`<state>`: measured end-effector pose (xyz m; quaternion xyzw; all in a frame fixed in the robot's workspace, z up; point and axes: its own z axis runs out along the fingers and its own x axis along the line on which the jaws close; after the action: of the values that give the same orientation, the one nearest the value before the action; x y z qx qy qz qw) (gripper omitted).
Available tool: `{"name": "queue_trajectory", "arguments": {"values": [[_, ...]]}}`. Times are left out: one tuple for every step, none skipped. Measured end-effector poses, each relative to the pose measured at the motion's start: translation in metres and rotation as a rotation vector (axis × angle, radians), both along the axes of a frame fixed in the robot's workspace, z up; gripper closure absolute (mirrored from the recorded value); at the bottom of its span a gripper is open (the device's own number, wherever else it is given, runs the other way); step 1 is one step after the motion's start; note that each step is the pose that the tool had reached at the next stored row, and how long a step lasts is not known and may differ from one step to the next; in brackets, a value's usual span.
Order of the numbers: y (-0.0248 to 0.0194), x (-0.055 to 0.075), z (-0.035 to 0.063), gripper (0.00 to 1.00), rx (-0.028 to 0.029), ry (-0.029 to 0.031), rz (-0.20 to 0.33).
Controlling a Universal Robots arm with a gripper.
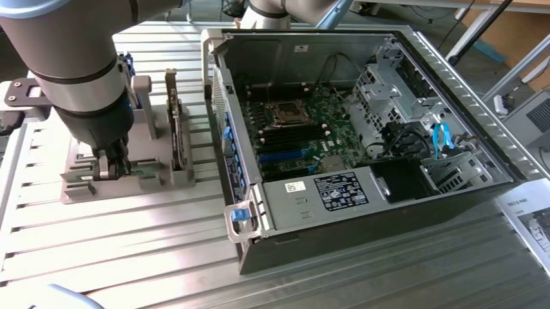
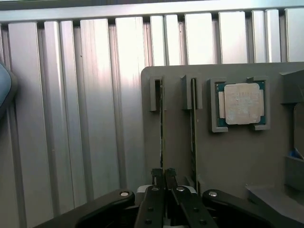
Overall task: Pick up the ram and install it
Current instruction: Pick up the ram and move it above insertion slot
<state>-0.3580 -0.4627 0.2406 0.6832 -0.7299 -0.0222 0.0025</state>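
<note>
My jaws are clamped on the thin upper edge of the ram [image 2: 162, 124], which stands upright in the grey holder [image 2: 228, 156] on the worktop [image 2: 95, 118]; that grip likely suits a straight lift.

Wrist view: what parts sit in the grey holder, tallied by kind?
Thin boards standing on edge in slots: 2, the ram and a second board
Processor chip: 1
Total: 3
</note>
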Motion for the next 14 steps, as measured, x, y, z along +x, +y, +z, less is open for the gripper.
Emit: {"name": "queue_trajectory", "arguments": {"values": [[0.0000,0.000,0.0027,0.87,-0.0001,0.0001,0.000],[0.0000,0.000,0.0053,0.87,-0.0002,0.0002,0.000],[0.0000,0.000,0.0079,0.87,0.0000,0.0001,0.000],[0.0000,0.000,0.0108,0.87,0.0000,0.0001,0.000],[0.0000,0.000,0.0145,0.87,0.0000,0.0000,0.000],[0.0000,0.000,0.0170,0.87,-0.0001,0.0001,0.000],[0.0000,0.000,0.0210,0.87,-0.0002,0.0001,0.000],[0.0000,0.000,0.0242,0.87,-0.0001,0.0001,0.001],[0.0000,0.000,0.0273,0.87,-0.0002,0.0001,0.001],[0.0000,0.000,0.0304,0.87,-0.0004,0.0002,0.001],[0.0000,0.000,0.0331,0.87,-0.0006,0.0001,0.002],[0.0000,0.000,0.0358,0.87,-0.0008,0.0001,0.002],[0.0000,0.000,0.0379,0.87,-0.0008,0.0000,0.002],[0.0000,0.000,0.0401,0.87,-0.0011,0.0001,0.003]]}}
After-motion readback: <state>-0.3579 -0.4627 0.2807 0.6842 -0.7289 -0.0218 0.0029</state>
